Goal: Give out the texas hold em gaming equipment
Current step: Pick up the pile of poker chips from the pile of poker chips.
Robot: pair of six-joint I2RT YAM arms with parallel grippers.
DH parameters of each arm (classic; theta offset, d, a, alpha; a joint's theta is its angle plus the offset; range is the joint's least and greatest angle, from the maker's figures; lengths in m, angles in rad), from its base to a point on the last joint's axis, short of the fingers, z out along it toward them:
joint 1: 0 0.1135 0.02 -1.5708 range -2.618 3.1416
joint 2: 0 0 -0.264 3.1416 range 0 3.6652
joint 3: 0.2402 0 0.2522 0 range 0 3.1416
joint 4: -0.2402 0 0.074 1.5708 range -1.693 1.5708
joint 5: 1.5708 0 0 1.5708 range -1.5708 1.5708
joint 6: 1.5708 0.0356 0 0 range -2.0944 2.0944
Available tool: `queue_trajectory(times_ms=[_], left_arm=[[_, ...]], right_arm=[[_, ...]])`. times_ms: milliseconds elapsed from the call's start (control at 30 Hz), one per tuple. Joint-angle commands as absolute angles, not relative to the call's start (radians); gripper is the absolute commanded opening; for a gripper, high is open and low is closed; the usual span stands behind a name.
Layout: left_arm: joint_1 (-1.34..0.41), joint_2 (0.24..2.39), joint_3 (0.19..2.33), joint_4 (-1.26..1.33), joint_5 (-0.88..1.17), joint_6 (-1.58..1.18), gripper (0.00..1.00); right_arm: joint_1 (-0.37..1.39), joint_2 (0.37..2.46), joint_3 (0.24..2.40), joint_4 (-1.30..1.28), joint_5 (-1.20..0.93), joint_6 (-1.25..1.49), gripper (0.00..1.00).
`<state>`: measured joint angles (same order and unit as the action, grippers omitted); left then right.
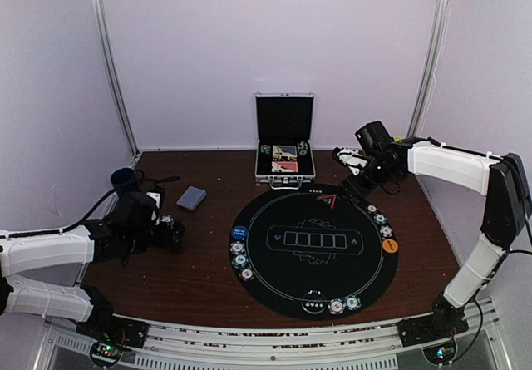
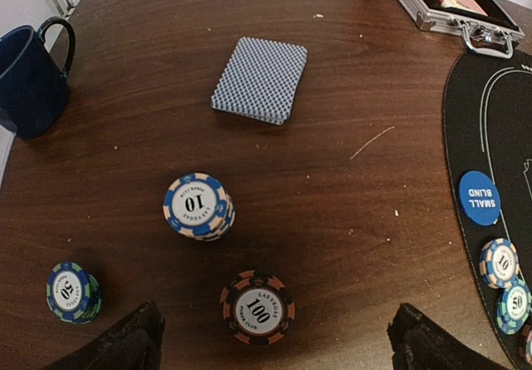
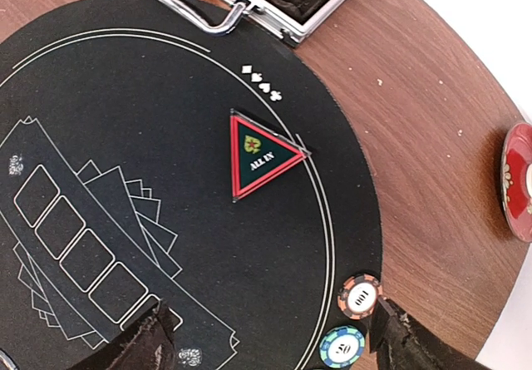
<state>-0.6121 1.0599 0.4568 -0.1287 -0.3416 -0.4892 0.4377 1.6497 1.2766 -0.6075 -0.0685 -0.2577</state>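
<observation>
Orange and black stripes ring the 100 chip stack (image 2: 258, 308), and that is the piece I would pick up next. It sits on the brown wood table (image 2: 349, 220), off the black round mat (image 2: 490, 120). It lies right in front of my left gripper (image 1: 172, 234), in the middle of the gap between the two fingers (image 2: 125, 345). Those fingers are spread wide and hold nothing. A round stack has no long side, so I think I can come at it straight. The blue 10 chip stack (image 2: 197, 206) is a bit farther out and to the left. The blue-green 50 chip stack (image 2: 73, 292) sits off by the left finger. The deck of cards (image 2: 259, 79) lies beyond them all, its long side pointing away from me and a little to the right. My right gripper (image 3: 274, 341) hangs open and empty over the far side of the mat, near the red-edged ALL IN triangle (image 3: 259, 154). So the left arm is much nearer.
</observation>
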Motion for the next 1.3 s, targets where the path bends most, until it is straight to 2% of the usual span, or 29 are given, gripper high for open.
queue_trajectory(times_ms=[0,633,1267], left_arm=[[-0.606,1.098,0.494,-0.118,-0.310,-0.519,0.98],[-0.605,1.244,0.461,-0.047,-0.300,-0.518,0.96],[-0.555,1.291,0.460,-0.023,-0.229,-0.516,0.92]], right_arm=[[0.449,1.645,1.261,-0.588,-0.036,-0.247,0.83],[0.466,1.637,1.240,-0.549,0.002,-0.253,0.83],[0.465,1.633,1.236,-0.540,0.012,-0.258,0.83]])
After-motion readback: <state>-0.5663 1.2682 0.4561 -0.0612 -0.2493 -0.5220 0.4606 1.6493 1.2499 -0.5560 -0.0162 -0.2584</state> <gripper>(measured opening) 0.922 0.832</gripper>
